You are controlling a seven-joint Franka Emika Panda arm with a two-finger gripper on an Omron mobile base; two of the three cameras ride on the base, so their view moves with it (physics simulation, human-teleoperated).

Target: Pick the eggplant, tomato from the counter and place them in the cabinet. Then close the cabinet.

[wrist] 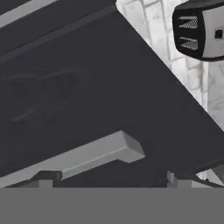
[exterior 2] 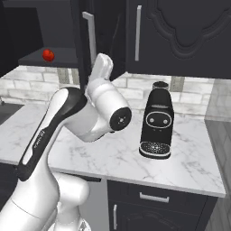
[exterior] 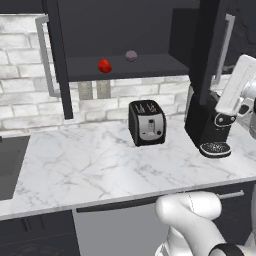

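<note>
The cabinet (exterior: 150, 30) stands open, both doors swung out. On its shelf lie the red tomato (exterior: 104, 65) and, further back to the right, the greyish-purple eggplant (exterior: 131, 55). The tomato (exterior 2: 48, 55) also shows in the right base view. My arm reaches up to the right door (exterior: 209, 50). In the hand view my gripper (wrist: 111, 181) is open, its fingertips (wrist: 43, 180) wide apart, close against the dark door panel (wrist: 87, 87). The silver bar handle (wrist: 87, 156) lies just ahead of them. Nothing is held.
A black toaster (exterior: 147, 122) stands mid-counter on the white marble counter (exterior: 75, 170). A black coffee machine (exterior: 212, 127) sits under the right door. A sink (exterior: 10, 165) is at the far left. The left door (exterior: 56, 55) juts out over the counter.
</note>
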